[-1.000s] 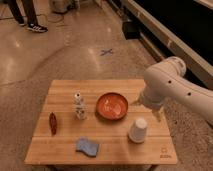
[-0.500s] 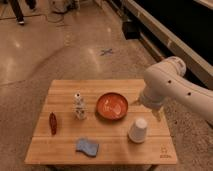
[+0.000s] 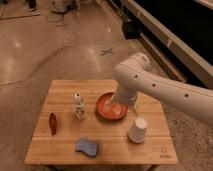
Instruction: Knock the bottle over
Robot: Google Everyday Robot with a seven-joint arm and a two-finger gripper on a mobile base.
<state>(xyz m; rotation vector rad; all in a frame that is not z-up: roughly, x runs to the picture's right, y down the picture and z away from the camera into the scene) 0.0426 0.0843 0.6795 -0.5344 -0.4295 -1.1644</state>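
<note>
- Wooden table: a light slatted top standing on a polished floor, and everything below rests on it.
- Dark red slender object: lies near the left edge, lengthwise front to back.
- Bottle: small, whitish, with a white cap. It stands upright left of centre, between the red object and the bowl and touching neither.
- Blue cloth: crumpled near the front edge, in front of the bottle and to its right.
- Orange-red bowl: mid-table, just right of the bottle.
- Gripper: hangs high over the bowl, at the end of the white arm reaching in from the right. It is clear of the bottle, and it is open and empty.
- White paper cup: upside down, in front of the bowl and to its right.
</note>
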